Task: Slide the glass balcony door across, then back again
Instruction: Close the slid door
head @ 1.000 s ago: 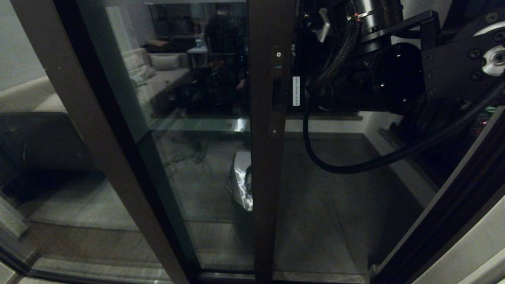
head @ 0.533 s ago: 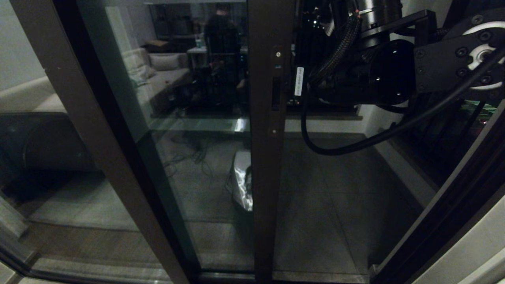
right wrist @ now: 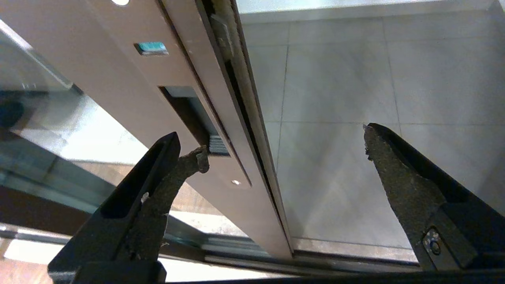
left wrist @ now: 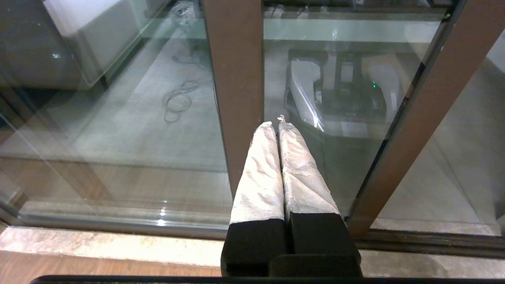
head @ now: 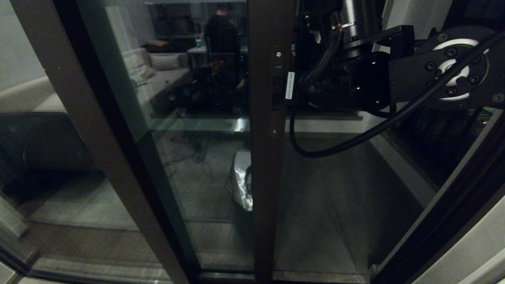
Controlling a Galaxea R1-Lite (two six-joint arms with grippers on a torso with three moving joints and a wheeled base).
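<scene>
The glass balcony door stands partly slid, its dark brown stile upright mid-view with the black handle slot and small screws. My right arm reaches in from the upper right to that stile. In the right wrist view my right gripper is open and straddles the stile's edge. One fingertip sits at the lower end of the handle slot; the other finger hangs over the balcony tiles. My left gripper is shut on nothing, low down, pointing at the glass beside a brown post.
Right of the stile the gap shows the tiled balcony floor. A dark slanted jamb bounds the gap on the right. A wide plain brown post of the fixed pane slants at the left. The floor track runs along the bottom.
My right arm has swung left, and its wrist has closed in on the stile at the handle slot. The door stile itself has not shifted.
</scene>
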